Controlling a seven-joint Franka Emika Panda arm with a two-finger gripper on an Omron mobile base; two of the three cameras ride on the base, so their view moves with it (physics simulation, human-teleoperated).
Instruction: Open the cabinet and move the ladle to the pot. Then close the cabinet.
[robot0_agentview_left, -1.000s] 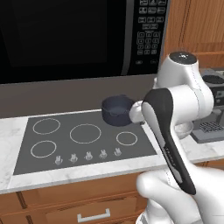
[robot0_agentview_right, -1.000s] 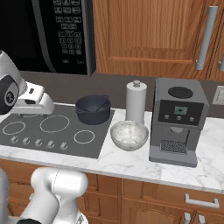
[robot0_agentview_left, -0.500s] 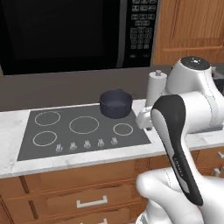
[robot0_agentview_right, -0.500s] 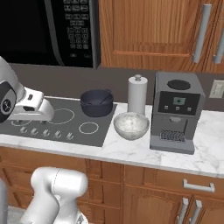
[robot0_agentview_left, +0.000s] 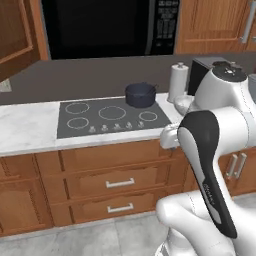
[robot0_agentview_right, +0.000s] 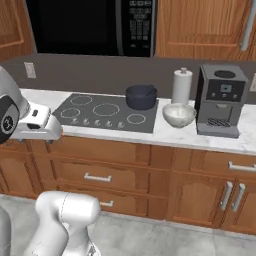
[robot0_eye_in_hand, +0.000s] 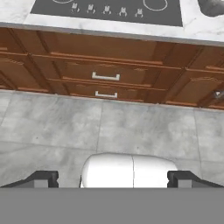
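Gripper (robot0_eye_in_hand: 112, 177) spread wide, empty, aimed down at the floor. Pot (robot0_agentview_left: 140, 94) on the cooktop's back right burner, a handle sticking out. Cabinet door (robot0_agentview_left: 17, 35) ajar, up and left.

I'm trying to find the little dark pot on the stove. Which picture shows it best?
The right base view shows the pot best: it sits at the back right of the cooktop, seen whole, with something like a handle resting inside. The left base view shows it too, farther off. The hand view looks down at the drawers and floor.
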